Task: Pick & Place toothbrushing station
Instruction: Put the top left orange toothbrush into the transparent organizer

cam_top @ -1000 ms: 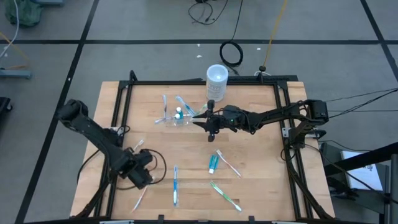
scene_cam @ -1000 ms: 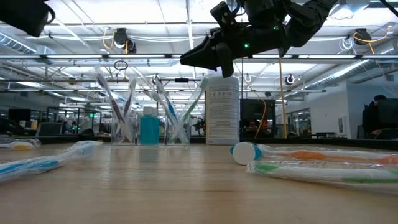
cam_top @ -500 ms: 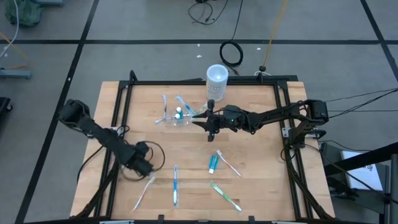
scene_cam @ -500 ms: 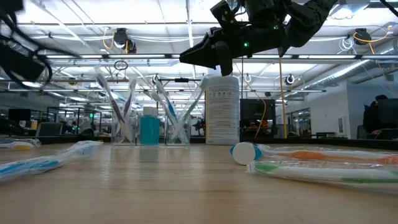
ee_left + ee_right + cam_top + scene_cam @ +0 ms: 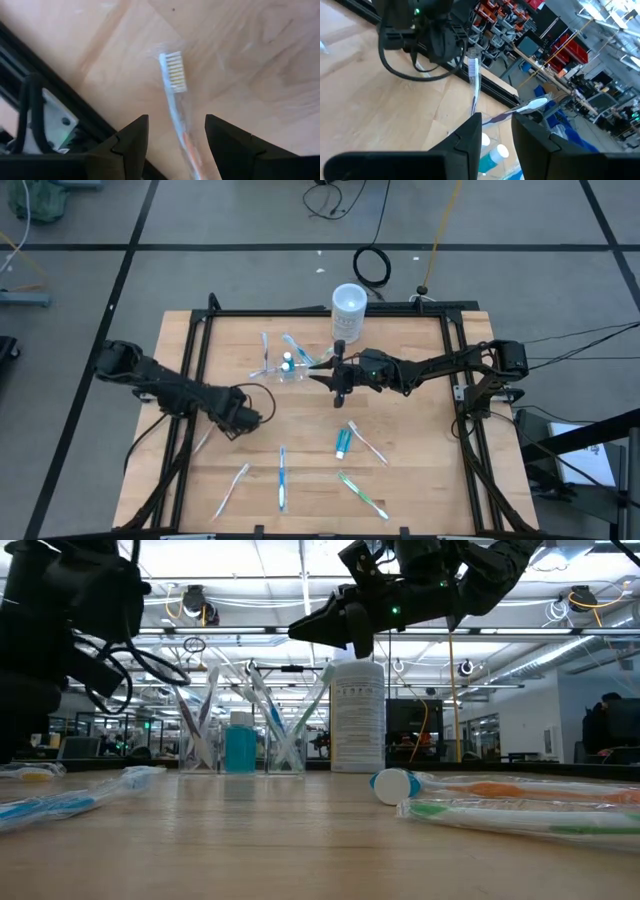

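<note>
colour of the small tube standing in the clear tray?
Teal tube with a white cap; clearest in the low view.

One camera looks straight down on the whole surface (image 5: 300, 440). Another looks level across it. Both show the white cup (image 5: 348, 308).

A: The toothbrushing station (image 5: 283, 367) is clear plastic, with a teal bottle (image 5: 240, 748) capped white inside. The cup (image 5: 348, 307) at its two o'clock is white with dark print.

B: On the pale wood table (image 5: 420, 460), one toothbrush (image 5: 281, 477) is blue, another (image 5: 362, 495) green. Both arms are black.
</note>
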### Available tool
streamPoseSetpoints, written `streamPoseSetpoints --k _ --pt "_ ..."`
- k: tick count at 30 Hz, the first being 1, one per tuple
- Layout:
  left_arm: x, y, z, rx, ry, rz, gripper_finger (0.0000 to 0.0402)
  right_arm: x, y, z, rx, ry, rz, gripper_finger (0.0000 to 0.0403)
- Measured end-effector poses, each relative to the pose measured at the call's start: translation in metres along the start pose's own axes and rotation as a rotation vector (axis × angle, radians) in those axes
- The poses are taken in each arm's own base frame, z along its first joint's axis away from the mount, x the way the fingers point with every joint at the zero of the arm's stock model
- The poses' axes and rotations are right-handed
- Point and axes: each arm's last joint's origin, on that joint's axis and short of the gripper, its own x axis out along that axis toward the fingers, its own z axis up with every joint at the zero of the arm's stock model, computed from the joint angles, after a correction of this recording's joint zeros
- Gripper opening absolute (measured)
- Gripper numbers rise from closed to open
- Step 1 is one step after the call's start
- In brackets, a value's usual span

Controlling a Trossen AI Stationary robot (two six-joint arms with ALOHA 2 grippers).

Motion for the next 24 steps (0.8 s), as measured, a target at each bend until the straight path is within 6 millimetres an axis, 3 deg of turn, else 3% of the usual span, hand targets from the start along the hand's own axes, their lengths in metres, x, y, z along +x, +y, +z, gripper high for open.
streamPoseSetpoints --k 11,16,19,24 --pt "0.026 0.007 0.006 0.001 0.017 -0.036 0.0202 0.000 0.000 0.000 0.136 0.005 0.003 0.0100" --pt "0.032 0.005 0.008 0.090 0.012 -0.089 0.0200 0.000 0.000 -0.001 0.137 0.007 0.004 0.0100" --pt "0.032 0.003 0.009 0.099 0.002 -0.108 0.0175 0.000 0.000 -0.001 0.137 0.007 0.005 0.0100" --pt "0.031 0.001 0.010 0.092 0.002 -0.136 0.0086 0.000 0.001 -0.002 0.138 0.020 0.013 0.0100"
